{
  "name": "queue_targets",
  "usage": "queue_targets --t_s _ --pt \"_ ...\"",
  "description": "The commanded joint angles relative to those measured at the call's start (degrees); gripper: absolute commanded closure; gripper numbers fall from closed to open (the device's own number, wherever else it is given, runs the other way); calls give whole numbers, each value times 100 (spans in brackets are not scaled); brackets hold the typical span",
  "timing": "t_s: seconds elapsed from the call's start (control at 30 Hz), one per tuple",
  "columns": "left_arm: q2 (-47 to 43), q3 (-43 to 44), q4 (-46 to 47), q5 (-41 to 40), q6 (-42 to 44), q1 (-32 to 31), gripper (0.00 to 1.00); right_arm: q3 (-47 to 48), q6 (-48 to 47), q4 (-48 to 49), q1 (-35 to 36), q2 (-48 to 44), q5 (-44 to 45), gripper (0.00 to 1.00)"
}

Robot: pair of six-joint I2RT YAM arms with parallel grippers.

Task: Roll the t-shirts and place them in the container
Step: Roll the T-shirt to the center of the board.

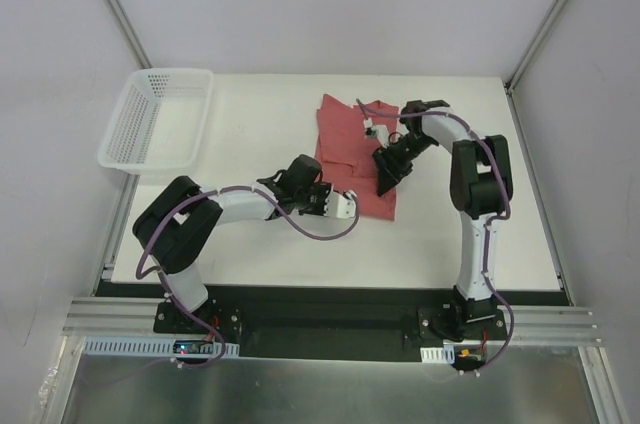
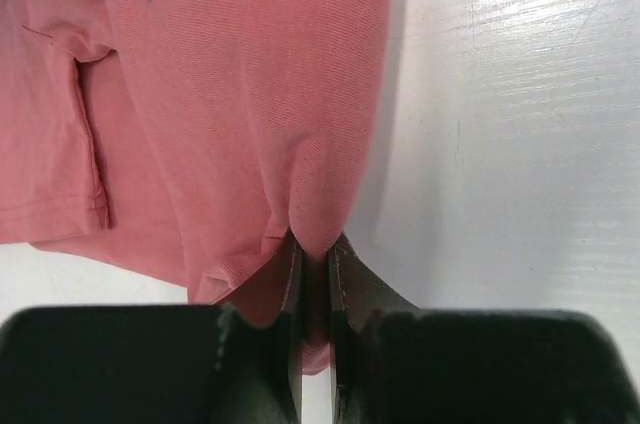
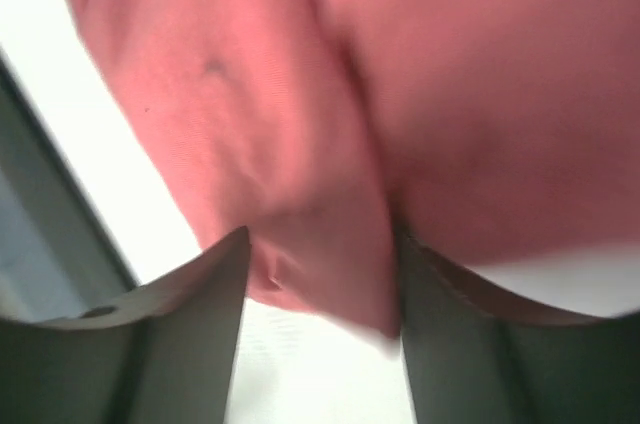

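Shirt (image 1: 342,144) lies mid-table, folded to a narrow strip, not rolled yet; my left gripper (image 2: 315,256) pinches its near edge; right gripper (image 3: 322,249) spread, fabric between the jaws, unclamped; whole roll left, I judge.

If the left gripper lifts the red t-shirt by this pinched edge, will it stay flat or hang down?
Probably floppy: the t-shirt puckers where the left gripper pinches it. Likely light; the cloth looks thin. It may drag and unfold rather than slide flat.
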Motion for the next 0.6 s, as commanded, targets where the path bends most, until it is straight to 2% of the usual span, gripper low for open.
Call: queue_targets --t_s 0.0,0.07,0.1,0.13,0.17,0.2,0.23,0.27,0.3,0.33,0.37,0.4,0.43,0.5,0.53,0.57 --pt "-144 538 -1161 522 -382 71 100 -276 771 1318 -826 -1676 44 37" --pt "-48 969 -1594 996 -839 185 100 -584 720 2144 -1021 -2347 507 36" --pt "-4 1118 -1787 1172 -953 229 100 -1308 711 2608 -1083 -3142 867 36" --pt "57 1433 -2198 1505 -1137 308 100 -1742 563 3701 -1101 -3698 1323 34" --pt "206 1593 -2385 1630 -1234 343 100 -2277 344 4242 -1093 -4174 1371 31" --pt "286 1742 -2587 1762 -1322 396 100 -2752 124 4744 -1066 -5092 1302 27" --pt "356 2031 -2902 1902 -1471 431 100 -3601 -130 5445 -1066 -5432 909 16" --pt "479 2156 -3010 2104 -1551 501 100 -3845 -124 5513 -1066 -5653 618 4" --pt "523 2244 -3054 2175 -1656 545 100 -3934 -81 5313 -962 -5760 328 4" --pt "567 2367 -3081 2254 -1805 572 100 -3578 -428 3893 -830 -5604 73 4" --pt "655 2411 -3142 2421 -1868 633 100 -3392 -649 3165 -629 -5394 123 4" --pt "708 2464 -3160 2457 -1929 651 100 -3259 -886 2558 -122 -5244 254 4" --pt "752 2560 -3186 2501 -2095 677 100 -3328 -984 2378 109 -5268 629 4" --pt "884 2692 -3239 2720 -2263 782 100 -4318 -1292 3092 435 -5636 694 4" --pt "919 2737 -3257 2756 -2438 809 100 -4678 -1415 3958 506 -5855 721 4" --pt "989 2772 -3257 2791 -2509 844 100 -5204 -1721 4202 585 -6031 756 4"
